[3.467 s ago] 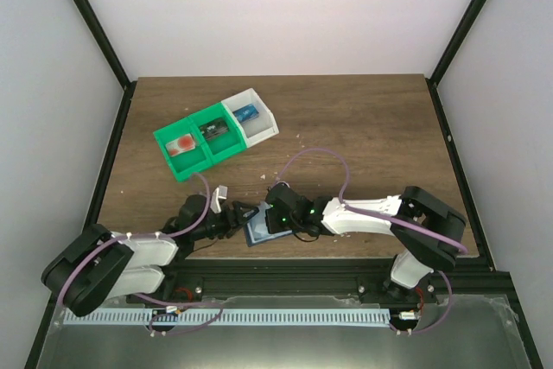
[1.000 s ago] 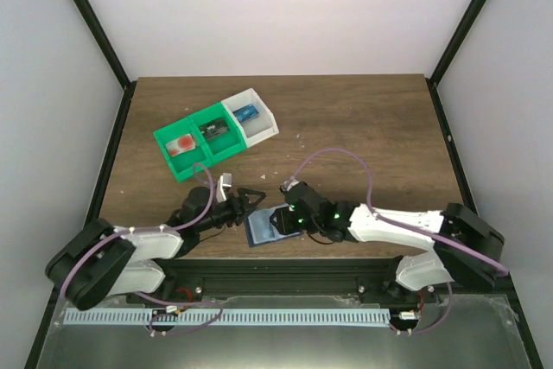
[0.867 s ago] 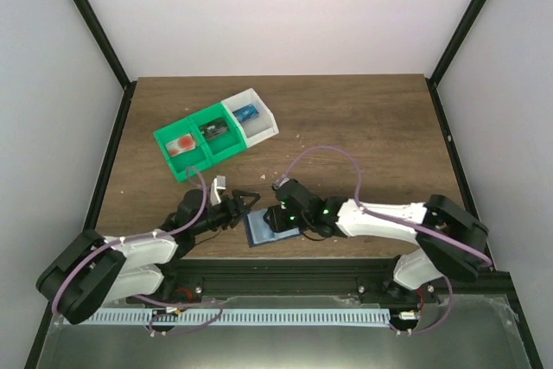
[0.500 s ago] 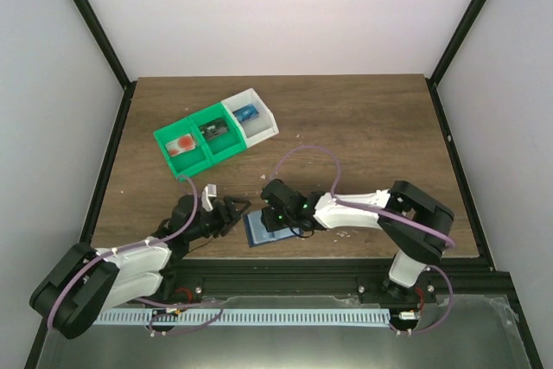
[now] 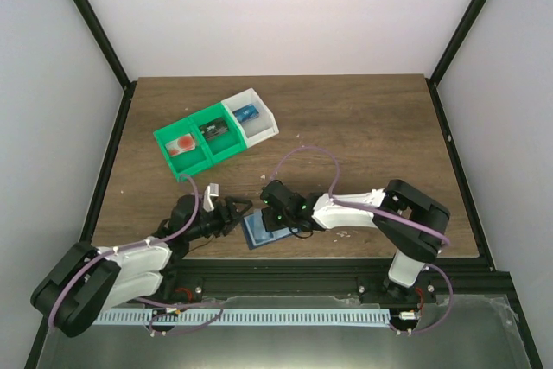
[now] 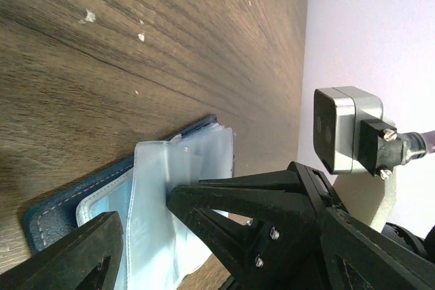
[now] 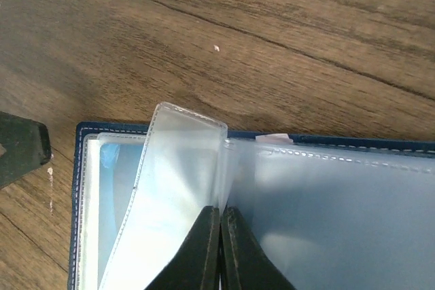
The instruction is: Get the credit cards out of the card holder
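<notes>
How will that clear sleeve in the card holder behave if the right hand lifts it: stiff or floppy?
Probably floppy: the clear sleeve already curls upward where the right hand pinches it. Likely slippery too, given its glossy sheen. The card holder looks thin and light, so it may lift or slide along unless held down.

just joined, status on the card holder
Card holder open on table. Left pincer open beside it. Right pincer shut at raised clear sleeve. Nothing blocking.

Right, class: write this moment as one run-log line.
left gripper: open, beside card holder | right gripper: shut at clear sleeve | card holder: open on table
</notes>
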Available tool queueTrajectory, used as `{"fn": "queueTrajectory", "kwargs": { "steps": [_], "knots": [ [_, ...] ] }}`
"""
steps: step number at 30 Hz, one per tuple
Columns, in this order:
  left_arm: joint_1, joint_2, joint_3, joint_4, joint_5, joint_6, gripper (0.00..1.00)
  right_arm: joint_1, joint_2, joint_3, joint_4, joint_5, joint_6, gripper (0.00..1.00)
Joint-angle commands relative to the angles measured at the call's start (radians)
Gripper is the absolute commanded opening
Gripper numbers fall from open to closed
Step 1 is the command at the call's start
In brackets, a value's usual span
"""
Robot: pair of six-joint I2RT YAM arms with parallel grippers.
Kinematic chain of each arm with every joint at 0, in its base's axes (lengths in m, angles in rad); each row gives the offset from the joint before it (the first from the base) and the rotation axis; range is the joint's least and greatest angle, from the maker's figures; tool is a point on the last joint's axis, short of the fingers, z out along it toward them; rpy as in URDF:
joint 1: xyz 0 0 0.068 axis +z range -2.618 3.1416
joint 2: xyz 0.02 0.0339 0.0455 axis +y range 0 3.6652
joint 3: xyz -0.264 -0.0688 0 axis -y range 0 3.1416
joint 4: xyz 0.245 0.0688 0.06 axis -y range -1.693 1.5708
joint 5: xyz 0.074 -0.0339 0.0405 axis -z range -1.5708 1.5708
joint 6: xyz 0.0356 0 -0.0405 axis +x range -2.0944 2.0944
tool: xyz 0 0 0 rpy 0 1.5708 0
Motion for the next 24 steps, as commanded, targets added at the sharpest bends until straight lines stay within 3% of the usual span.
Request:
{"fn": "queueTrajectory", "kwargs": {
  "steps": [1,11,24],
  "knots": [
    [0.0,0.04,0.01,0.087,0.032,0.018,0.81,-0.006,-0.027,-0.029,0.058,-0.035,0.022,0.02],
    [-0.006,0.223,0.019,0.243,0.055,0.012,0.81,-0.035,-0.046,-0.101,0.154,-0.121,0.053,0.03],
    [-0.007,0.355,0.079,0.293,0.074,0.028,0.81,-0.055,-0.065,-0.138,0.208,-0.156,0.057,0.04]
  ]
}}
